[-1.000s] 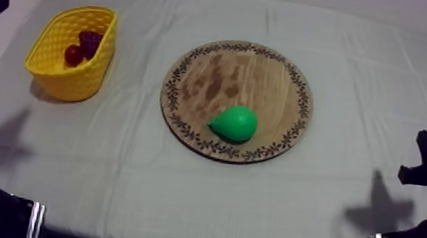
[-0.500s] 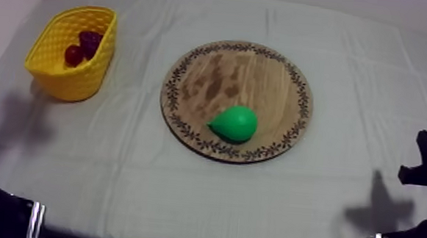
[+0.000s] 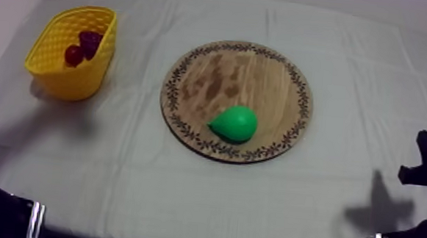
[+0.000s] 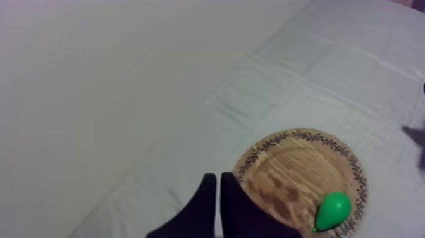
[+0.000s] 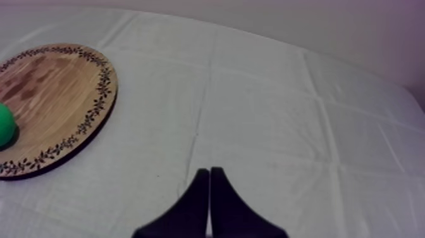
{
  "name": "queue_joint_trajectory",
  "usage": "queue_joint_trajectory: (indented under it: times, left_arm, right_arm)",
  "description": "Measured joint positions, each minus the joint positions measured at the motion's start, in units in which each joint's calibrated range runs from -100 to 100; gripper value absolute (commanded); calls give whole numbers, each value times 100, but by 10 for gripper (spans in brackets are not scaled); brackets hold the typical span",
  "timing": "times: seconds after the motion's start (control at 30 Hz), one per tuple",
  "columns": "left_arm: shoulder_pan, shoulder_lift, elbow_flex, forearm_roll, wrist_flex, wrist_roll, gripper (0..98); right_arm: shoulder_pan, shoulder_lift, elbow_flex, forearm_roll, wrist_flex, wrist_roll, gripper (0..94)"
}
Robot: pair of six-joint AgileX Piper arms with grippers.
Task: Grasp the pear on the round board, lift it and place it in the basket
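the pear (image 3: 234,123) lies on its side on the wooden board (image 3: 243,68), close to the patterned rim that is nearest to the camera in the top view, and its narrow end points toward the side where the yellow basket (image 3: 80,79) stands. the basket is well apart from the board, at the left side of the table, and inside it there is a small red fruit (image 3: 73,55) and, touching it, a darker fruit (image 3: 90,40) whose kind i cannot tell. the left gripper (image 4: 218,179) hangs over the grey-white cloth (image 3: 180,191) just beside the rim of the board; its two black fingers are pressed together into a narrow wedge and nothing is between them. the pear is on the board, away from it. the right gripper (image 5: 209,171) also has its fingers together, holding nothing, above bare cloth and apart from the board's rim. no gripper touches the pear.
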Motion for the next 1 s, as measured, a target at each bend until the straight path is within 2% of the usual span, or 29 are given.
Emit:
queue_joint_trajectory:
  times: [0.17, 0.43, 0.63, 0.8, 0.93, 1.0]
  left_arm:
    - [387, 491, 81, -255, 55, 26, 0]
    - [939, 1055, 698, -436, -178, 124, 0]
    - [1258, 1474, 1153, -487, -408, 274, 0]
    - [1309, 1851, 1264, -486, -630, 263, 2]
    - [1296, 2141, 1150, -453, -716, 140, 113]
    - [1260, 2260, 1052, -448, -716, 155, 263]
  right_arm:
    - [0, 0, 0, 0, 0, 0, 5]
    - [0, 0, 0, 0, 0, 0, 5]
    - [0, 0, 0, 0, 0, 0, 5]
    - [0, 0, 0, 0, 0, 0, 5]
    - [0, 0, 0, 0, 0, 0, 5]
    - [0, 0, 0, 0, 0, 0, 5]
